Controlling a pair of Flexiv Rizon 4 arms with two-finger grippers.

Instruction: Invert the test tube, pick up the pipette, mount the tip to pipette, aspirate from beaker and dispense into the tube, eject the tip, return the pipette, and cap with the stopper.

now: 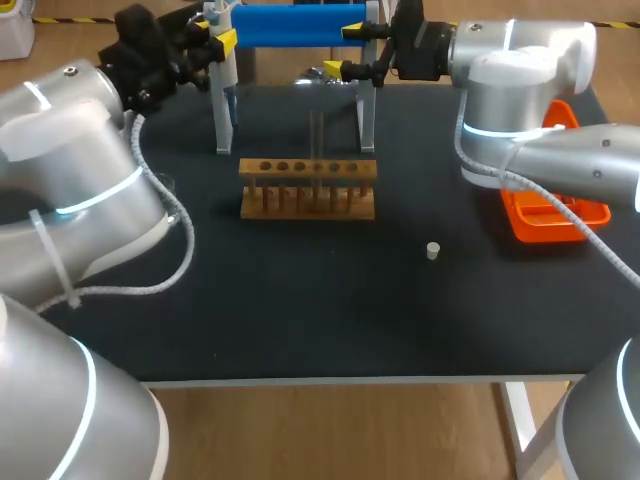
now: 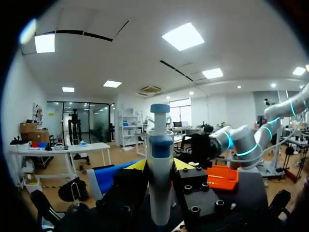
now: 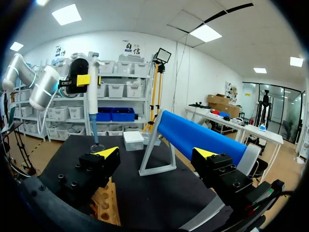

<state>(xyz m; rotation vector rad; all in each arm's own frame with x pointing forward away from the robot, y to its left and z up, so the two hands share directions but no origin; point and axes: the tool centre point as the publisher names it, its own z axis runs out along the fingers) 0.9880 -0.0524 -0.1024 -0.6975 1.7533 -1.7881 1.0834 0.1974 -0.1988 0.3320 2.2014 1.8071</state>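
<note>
Nearest on the black bench (image 1: 300,310), a small white stopper (image 1: 433,250) stands alone, well apart from everything else. Beyond it, mid-bench, sits a wooden rack (image 1: 308,190) with a row of holes along its top. A clear test tube (image 1: 316,135) stands upright in one of the middle holes, pale and hard to make out against the dark surface. Off to the right, an orange tray (image 1: 555,220) is partly hidden by the right arm. Farther back, a grey frame carrying a blue cylinder (image 1: 290,25) spans the bench's far side, between the two claws. The left claw (image 2: 160,166) is at the frame's left end, closed on a pipette (image 2: 160,145) with a yellow tip against each side. The pipette is white with a blue collar and a blue plunger cap, and it is held upright. The right claw (image 3: 156,152), at the cylinder's right end, gapes wide with nothing between its fingers. Past the frame lies a small white box (image 3: 133,140).
</note>
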